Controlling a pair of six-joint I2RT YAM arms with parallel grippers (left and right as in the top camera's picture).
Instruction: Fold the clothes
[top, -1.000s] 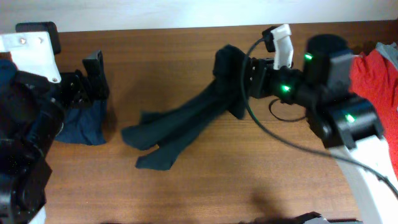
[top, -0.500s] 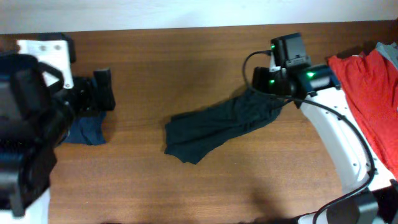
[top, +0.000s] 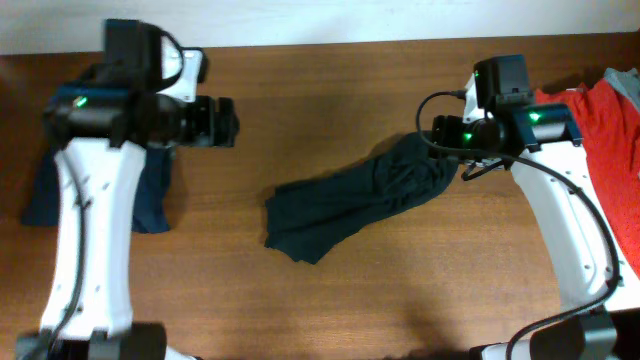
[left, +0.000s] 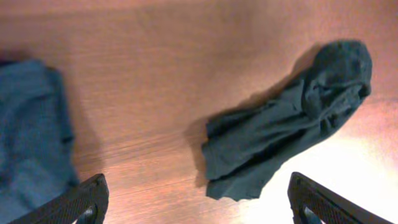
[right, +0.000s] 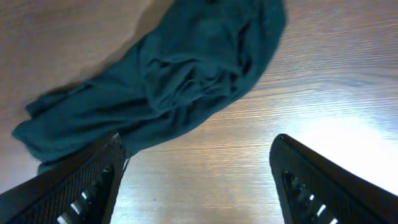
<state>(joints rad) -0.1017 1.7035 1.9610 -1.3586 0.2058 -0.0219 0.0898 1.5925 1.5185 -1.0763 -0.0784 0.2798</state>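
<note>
The black T-shirt (top: 350, 205) lies crumpled in a long diagonal heap on the wooden table, and no gripper touches it. My right gripper (top: 442, 140) hovers open just above the heap's upper right end. In the right wrist view the shirt (right: 161, 93) lies ahead of the spread fingers (right: 81, 186), and only bare wood shows between them. My left gripper (top: 226, 120) is open at the back left, well clear of the shirt. The left wrist view shows the shirt (left: 286, 137) far ahead, with nothing between that gripper's (left: 199, 208) wide jaws.
A navy garment (top: 150, 200) lies flat at the left edge under my left arm; it also shows as the navy garment (left: 31, 143) in the left wrist view. A red garment (top: 600, 140) is piled at the right edge. The table's far edge (top: 320, 45) meets a pale wall.
My right gripper has opened and let go of the black T-shirt, which dropped from hanging into a heap on the table. My left arm has come down over the navy garment.
</note>
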